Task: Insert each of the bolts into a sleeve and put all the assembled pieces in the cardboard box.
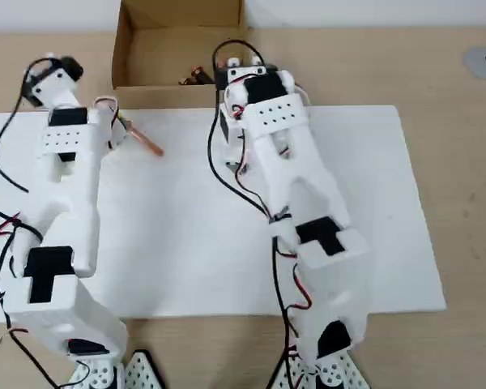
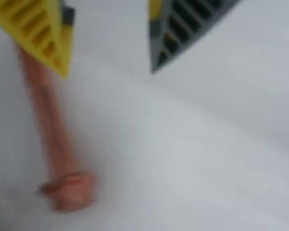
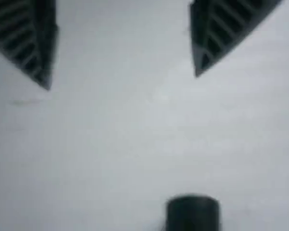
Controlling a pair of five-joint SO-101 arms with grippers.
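Here, the left arm's fingers point(image 2: 38, 29) stood wide open, one tip beside a copper bolt point(image 2: 55, 139); the right arm's fingers point(image 3: 24, 38) gaped, empty, near a dark sleeve point(image 3: 191, 214).

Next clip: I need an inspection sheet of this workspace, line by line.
Surface: white mat on a wooden table.
Job's things: copper bolt lying on the mat beside one finger of the left gripper; dark cylinder, perhaps a sleeve, near the right gripper; cardboard box holding a few pieces.
Clutter: nothing seen.
Grippers: both open, low over the mat.
Cables: black and red wires along both arms.
Surroundings: grey disc at the table's far corner.
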